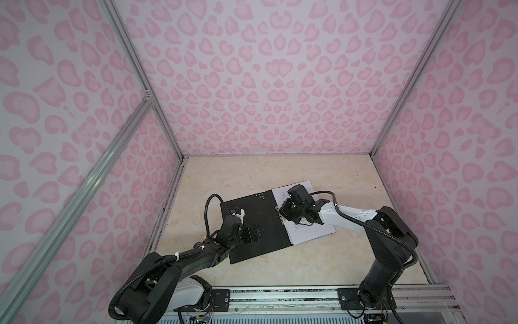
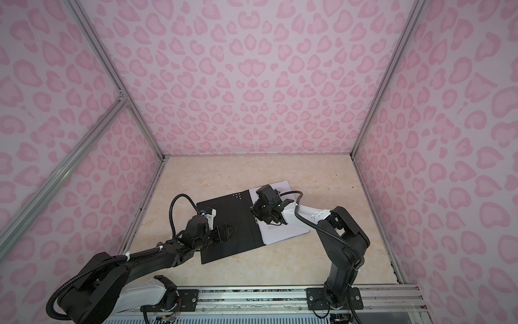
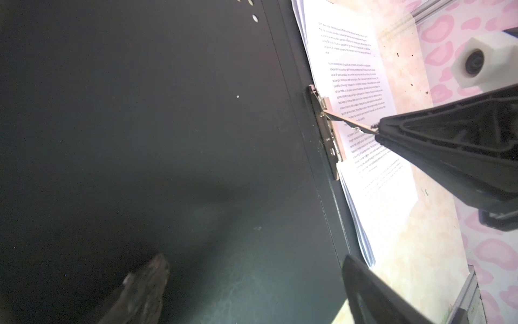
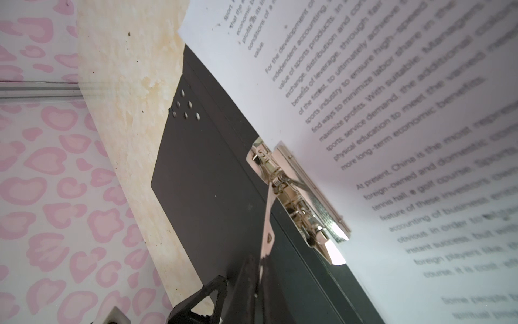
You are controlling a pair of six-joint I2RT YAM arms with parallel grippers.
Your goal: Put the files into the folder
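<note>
Plainly, the risk sits at the clip. The folder lies open on the desk, its black cover flat on the left in both top views, and the files lie stacked on its other half, one edge tucked in at the spine under the clip. The right pincer is pinched narrow on the clip's thin metal lever, which stands raised at a slant. If that hold slips, the sprung lever would likely snap over and could trap the sheets crooked. The stack looks fanned along one edge, so some sheets may not sit fully under the clamp bar, though that is hard to tell. Pulling the lever sideways could drag the whole folder. Only the left pincer, spread wide over the cover, is placed to steady it, and whether it touches the cover cannot be told. A tug could also crease the thin paper.
</note>
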